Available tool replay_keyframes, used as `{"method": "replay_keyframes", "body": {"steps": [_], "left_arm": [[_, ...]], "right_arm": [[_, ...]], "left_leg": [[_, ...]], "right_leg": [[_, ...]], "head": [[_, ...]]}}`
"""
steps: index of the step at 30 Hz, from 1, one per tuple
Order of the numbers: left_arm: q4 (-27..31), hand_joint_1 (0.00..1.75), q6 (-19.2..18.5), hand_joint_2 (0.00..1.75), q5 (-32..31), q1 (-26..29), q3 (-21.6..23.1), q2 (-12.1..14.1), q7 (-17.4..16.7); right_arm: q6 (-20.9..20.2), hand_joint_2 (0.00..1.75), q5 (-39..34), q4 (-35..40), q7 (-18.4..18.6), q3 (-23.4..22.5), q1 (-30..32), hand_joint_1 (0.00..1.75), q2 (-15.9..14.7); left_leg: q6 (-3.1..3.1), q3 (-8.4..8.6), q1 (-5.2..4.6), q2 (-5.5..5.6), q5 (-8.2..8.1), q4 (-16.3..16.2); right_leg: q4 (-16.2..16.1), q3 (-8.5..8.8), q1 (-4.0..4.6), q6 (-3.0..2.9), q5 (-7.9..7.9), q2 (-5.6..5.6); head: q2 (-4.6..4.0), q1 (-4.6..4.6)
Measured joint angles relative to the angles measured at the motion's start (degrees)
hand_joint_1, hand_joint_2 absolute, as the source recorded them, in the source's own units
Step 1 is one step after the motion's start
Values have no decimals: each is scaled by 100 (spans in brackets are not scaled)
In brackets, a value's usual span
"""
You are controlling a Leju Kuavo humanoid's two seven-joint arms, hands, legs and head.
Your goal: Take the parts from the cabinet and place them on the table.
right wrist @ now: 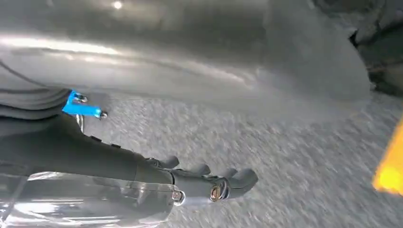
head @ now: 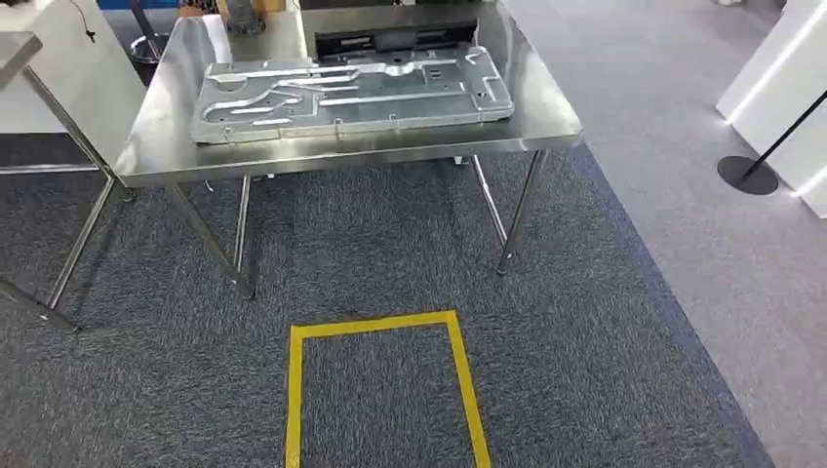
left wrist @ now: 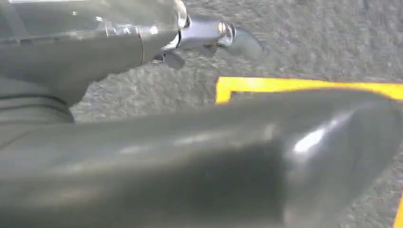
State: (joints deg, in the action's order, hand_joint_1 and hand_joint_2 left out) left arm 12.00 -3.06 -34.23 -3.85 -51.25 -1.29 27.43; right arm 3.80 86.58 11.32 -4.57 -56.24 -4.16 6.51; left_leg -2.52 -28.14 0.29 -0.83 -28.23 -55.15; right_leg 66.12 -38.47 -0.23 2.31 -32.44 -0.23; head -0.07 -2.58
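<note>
While grey carpet (head: 390, 253) covers most of the floor in the head view, one steel bench (head: 546, 117) stands on it just ahead, and a second bench's corner (head: 15, 49) shows at the far left. One large stamped metal part (head: 351, 93) lies flat on the near bench, taking up most of its top, with a dark unit (head: 390, 41) just behind it. One rectangle of yellow tape (head: 380, 327) is marked on the carpet in front of the bench, and one black round stand base (head: 747, 174) sits on the paler floor at the right. Hanging over the carpet, the left hand (left wrist: 214, 35) and the right hand (right wrist: 209, 183) each hold nothing; the right hand's fingers look stretched out, while I cannot tell how the left hand's fingers lie.
</note>
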Motion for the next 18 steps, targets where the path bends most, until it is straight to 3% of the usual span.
{"method": "replay_keyframes", "body": {"steps": [1,2,3,4,5,6,7,8,9,11,12,13,14,16,17,18], "left_arm": [[-2,0,7,0,7,15,0,-7,-22],[-2,0,20,0,11,27,0,-7,-55],[-2,0,37,0,17,31,0,-9,-96],[-2,0,65,0,24,30,-2,-15,-142],[-2,0,72,0,24,30,-4,-22,-178],[-2,0,74,0,24,29,-4,-26,-199],[-2,0,79,0,15,26,-4,-33,-221],[-2,0,70,0,2,27,-4,-44,-219],[-2,0,61,0,0,25,-7,-44,-216],[-2,0,46,0,-2,13,-7,-44,-181],[-2,0,19,0,-2,15,-9,-44,-142],[-2,0,-2,0,-4,20,-13,-44,-120],[-2,0,-13,0,-4,29,-15,-57,-116],[-2,0,-24,0,-20,38,-20,-66,-107],[-2,0,-20,0,-24,40,-26,-68,-105],[-2,0,-20,0,-28,45,-35,-70,-105]], "right_arm": [[-2,0,0,-2,-13,0,1,0,0],[-18,0,0,-7,-35,0,0,0,2],[-31,0,-9,-9,-44,0,1,0,2],[-57,0,-20,-9,-44,0,5,0,0],[-70,0,-31,-9,-44,0,7,0,-2],[-94,0,-79,-9,-39,0,5,0,-4],[-118,0,-149,-9,-26,-2,-7,0,-11],[-174,0,-211,-9,10,-13,-30,0,-22],[-214,0,-247,-9,31,-26,-31,0,-24],[-271,0,-280,-7,114,-57,-22,0,-24],[-295,0,-306,-9,199,-88,-16,0,-24],[-297,0,-330,-9,249,-112,-14,0,-26],[-297,0,-350,-9,280,-122,0,0,-28],[-293,0,-448,-7,319,-184,16,0,-50],[-293,0,-475,-7,315,-225,20,0,-54],[-286,0,-520,-7,312,-256,24,0,-57]], "left_leg": [[3,-87,-5,3,68,-1],[11,-169,-6,-3,123,-5],[22,-242,-6,-11,180,-14],[38,-329,-5,-15,238,-30],[53,-391,-3,-15,282,-54],[77,-456,1,-12,316,-86],[97,-487,2,-11,345,-121],[128,-529,-22,-9,362,-164],[165,-545,-30,-12,385,-188],[238,-556,-13,-18,455,-177],[277,-570,-13,-14,466,-190],[307,-617,7,12,350,-289],[338,-715,10,20,104,-535],[386,-1048,33,22,-457,-1447],[400,-1179,35,22,-610,-1854],[403,-1191,35,22,-599,-2007]], "right_leg": [[431,-94,-13,26,-216,0],[753,-143,-22,42,-252,-1],[903,-121,-34,56,-106,-1],[817,22,-48,62,167,-1],[529,263,-54,58,383,-2],[42,625,-56,40,493,-2],[-468,999,-54,11,438,-2],[-997,1336,-19,-44,203,-1],[-1142,1376,-14,-103,116,-3],[-1110,1328,-1,-178,146,0],[-1139,1317,-16,-250,196,-10],[-1155,1288,-28,-294,244,-33],[-1154,1250,-22,-329,271,-34],[-1140,1162,5,-372,327,-48],[-1122,1113,15,-375,348,-45],[-1098,1073,22,-372,359,-41]], "head": [[0,0],[0,0],[0,0],[0,0],[0,0],[0,0],[0,0],[0,0],[0,0],[0,0],[0,0],[0,0],[0,0],[0,0],[0,0],[0,0]]}}
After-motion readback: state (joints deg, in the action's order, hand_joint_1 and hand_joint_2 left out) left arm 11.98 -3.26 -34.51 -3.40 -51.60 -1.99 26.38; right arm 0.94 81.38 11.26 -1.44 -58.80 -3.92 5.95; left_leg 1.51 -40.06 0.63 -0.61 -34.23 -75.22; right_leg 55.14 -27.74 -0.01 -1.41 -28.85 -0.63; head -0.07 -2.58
